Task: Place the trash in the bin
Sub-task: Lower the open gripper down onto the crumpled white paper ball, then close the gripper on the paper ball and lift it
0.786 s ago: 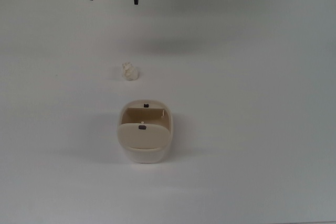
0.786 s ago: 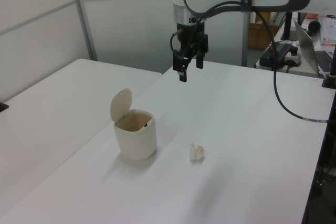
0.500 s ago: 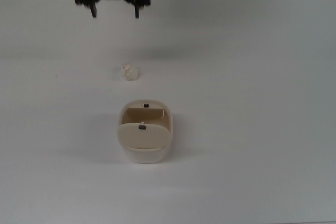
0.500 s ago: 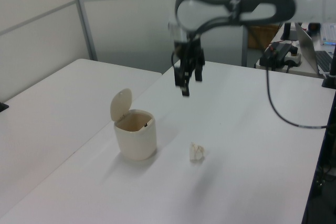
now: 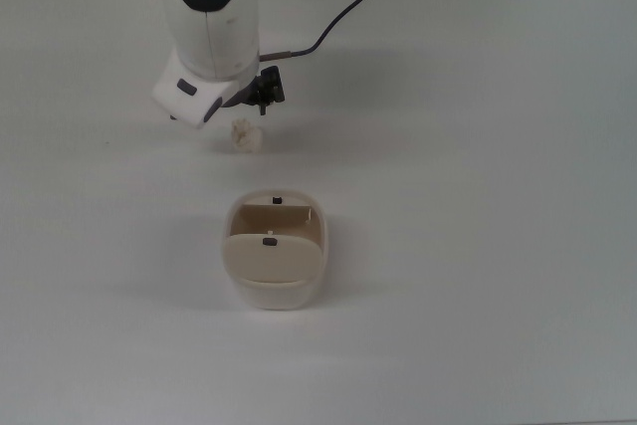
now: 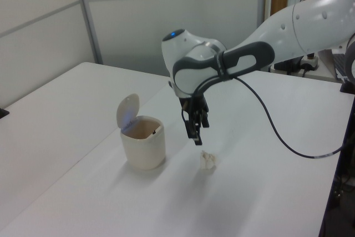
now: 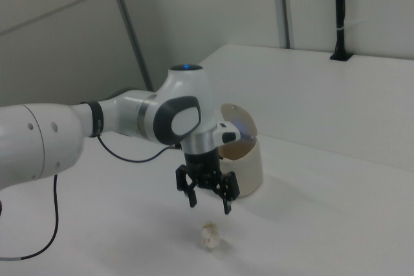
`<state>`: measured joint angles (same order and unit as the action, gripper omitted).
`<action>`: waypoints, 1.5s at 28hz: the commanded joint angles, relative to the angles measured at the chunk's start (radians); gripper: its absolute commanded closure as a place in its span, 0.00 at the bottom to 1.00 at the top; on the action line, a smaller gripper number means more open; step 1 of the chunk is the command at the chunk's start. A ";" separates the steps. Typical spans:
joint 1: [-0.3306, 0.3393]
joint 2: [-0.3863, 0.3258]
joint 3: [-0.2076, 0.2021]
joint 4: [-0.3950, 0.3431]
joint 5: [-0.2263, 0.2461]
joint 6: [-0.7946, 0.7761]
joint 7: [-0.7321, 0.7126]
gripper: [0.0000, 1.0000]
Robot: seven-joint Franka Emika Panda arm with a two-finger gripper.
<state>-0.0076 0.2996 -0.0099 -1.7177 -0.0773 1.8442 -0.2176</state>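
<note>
Right view gives us the clearest look at the pincer (image 7: 209, 201): its two fingers (image 7: 191, 197) stand apart, pointing down, with nothing between them. We see the trash (image 7: 209, 235), a small crumpled off-white wad, lying on the white bench (image 7: 336, 224) just below the pincer, with open air between fingertips and paper. The bin (image 7: 244, 159) stands behind the pincer, on the right view's right, its flap lid tipped up and its mouth open.

From the left view, we find the pincer (image 6: 197, 133) hanging between bin (image 6: 143, 147) and trash (image 6: 207, 160), above the bench and a little nearer the wad; the wad sits below it toward the left view's right. In the top view the arm's white body covers most of the pincer (image 5: 261, 90), so we can only say it seems to sit just above the wad (image 5: 245, 135); the bin (image 5: 275, 266) lies well below it in the top view.
</note>
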 commanded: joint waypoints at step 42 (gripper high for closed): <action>0.035 0.003 0.014 0.069 -0.036 0.386 0.131 0.79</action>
<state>0.0145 0.2916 -0.0014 -1.6467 -0.1101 2.0631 -0.1959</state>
